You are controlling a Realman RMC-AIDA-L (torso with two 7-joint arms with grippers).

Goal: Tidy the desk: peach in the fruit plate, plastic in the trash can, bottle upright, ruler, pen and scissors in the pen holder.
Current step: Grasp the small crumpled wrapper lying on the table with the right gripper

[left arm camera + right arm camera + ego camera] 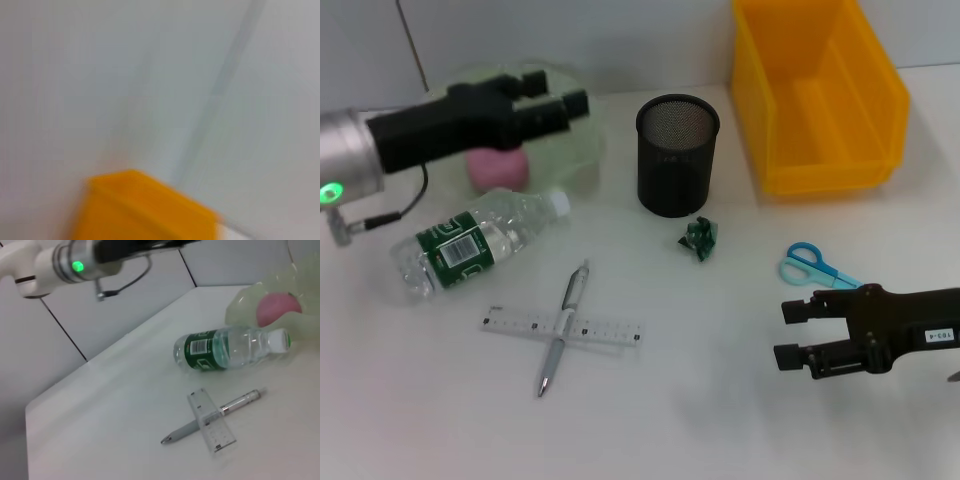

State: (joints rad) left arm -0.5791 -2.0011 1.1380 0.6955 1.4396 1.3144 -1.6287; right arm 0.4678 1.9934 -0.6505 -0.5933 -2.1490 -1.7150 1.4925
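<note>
The pink peach lies in the pale translucent fruit plate at the back left, and my left gripper hovers open above them, holding nothing. In front of the plate a clear bottle with a green label lies on its side. A silver pen lies across a clear ruler in the middle. Beside the black mesh pen holder is a crumpled green plastic scrap. Blue scissors lie just behind my right gripper, which is open and empty low at the front right. The right wrist view shows the bottle, pen, ruler and peach.
A yellow bin stands at the back right, and shows blurred in the left wrist view as the yellow bin against a grey wall. My left arm crosses high over the table's left side.
</note>
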